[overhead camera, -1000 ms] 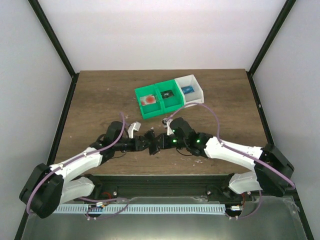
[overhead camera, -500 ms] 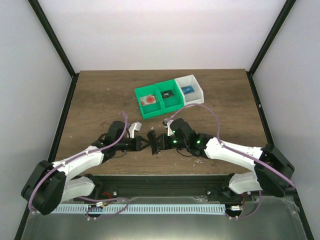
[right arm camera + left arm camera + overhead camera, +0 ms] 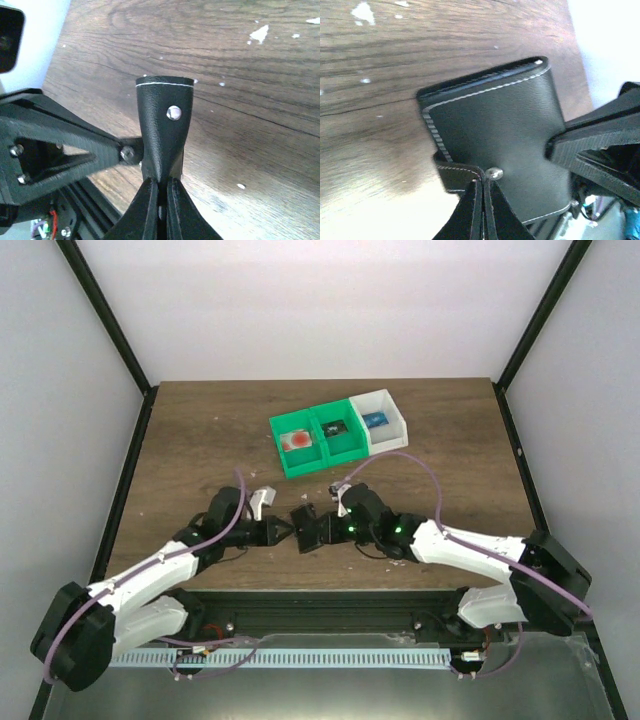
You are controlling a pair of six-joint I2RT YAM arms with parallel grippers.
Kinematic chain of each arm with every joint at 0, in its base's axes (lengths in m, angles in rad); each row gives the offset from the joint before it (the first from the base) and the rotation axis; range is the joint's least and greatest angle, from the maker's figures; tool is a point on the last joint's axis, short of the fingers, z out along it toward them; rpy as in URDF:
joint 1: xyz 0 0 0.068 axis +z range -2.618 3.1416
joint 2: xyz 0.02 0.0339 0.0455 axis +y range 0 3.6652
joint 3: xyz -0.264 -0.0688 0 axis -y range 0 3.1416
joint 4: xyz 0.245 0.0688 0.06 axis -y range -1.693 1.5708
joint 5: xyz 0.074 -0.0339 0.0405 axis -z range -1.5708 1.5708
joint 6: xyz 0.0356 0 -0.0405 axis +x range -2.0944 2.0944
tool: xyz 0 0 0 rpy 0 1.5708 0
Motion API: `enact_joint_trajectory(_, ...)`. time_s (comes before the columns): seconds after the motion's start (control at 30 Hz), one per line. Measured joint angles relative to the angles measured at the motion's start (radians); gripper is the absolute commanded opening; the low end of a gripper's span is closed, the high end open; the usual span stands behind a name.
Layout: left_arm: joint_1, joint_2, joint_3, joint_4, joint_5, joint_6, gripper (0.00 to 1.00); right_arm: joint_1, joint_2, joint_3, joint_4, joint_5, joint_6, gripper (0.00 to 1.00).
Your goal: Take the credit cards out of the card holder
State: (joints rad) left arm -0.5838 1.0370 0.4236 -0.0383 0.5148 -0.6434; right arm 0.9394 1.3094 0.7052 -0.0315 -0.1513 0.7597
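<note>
The card holder [image 3: 305, 522] is black leather with white stitching, held just above the table between my two grippers. My left gripper [image 3: 287, 531] is shut on its closing strap [image 3: 456, 175], beside a metal snap stud [image 3: 494, 173]. The holder's broad face [image 3: 505, 115] fills the left wrist view. My right gripper [image 3: 320, 530] is shut on the holder's other edge [image 3: 164, 130]. My left gripper [image 3: 75, 145] also shows in the right wrist view. No credit cards show in the holder. A red and white card-like item [image 3: 298, 440] lies in the left green bin.
Three joined bins stand at the back middle: two green [image 3: 345, 447] and one white [image 3: 393, 430]. The middle green bin holds a dark item and the white bin a blue one. White flecks dot the wooden table [image 3: 200, 440].
My left gripper has drawn a little to the left, and the holder shows wider between the two grippers. The right gripper has barely moved.
</note>
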Motion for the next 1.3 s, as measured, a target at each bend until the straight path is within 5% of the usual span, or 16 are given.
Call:
enact_joint_trajectory(0.27, 0.007, -0.031, -0.019, -0.076, -0.063, -0.001, 0.0, -0.016, -0.002, -0.077, 0.0, 0.03, 0.012, 0.01)
enact_joint_trajectory(0.43, 0.007, -0.046, -0.019, -0.076, -0.066, -0.009, 0.0, -0.02, 0.015, -0.077, 0.015, 0.037, 0.013, 0.45)
enact_joint_trajectory(0.7, 0.008, -0.092, -0.084, 0.055, 0.019, -0.082, 0.0, -0.017, 0.068, -0.021, -0.117, 0.083, -0.03, 0.62)
enact_joint_trajectory(0.97, 0.008, -0.132, -0.085, 0.097, 0.029, -0.108, 0.0, 0.003, 0.077, 0.014, -0.117, 0.04, -0.064, 0.62)
enact_joint_trajectory(1.3, 0.008, -0.126, -0.083, 0.045, -0.011, -0.081, 0.0, 0.019, 0.18, 0.06, -0.122, 0.033, -0.07, 0.47)
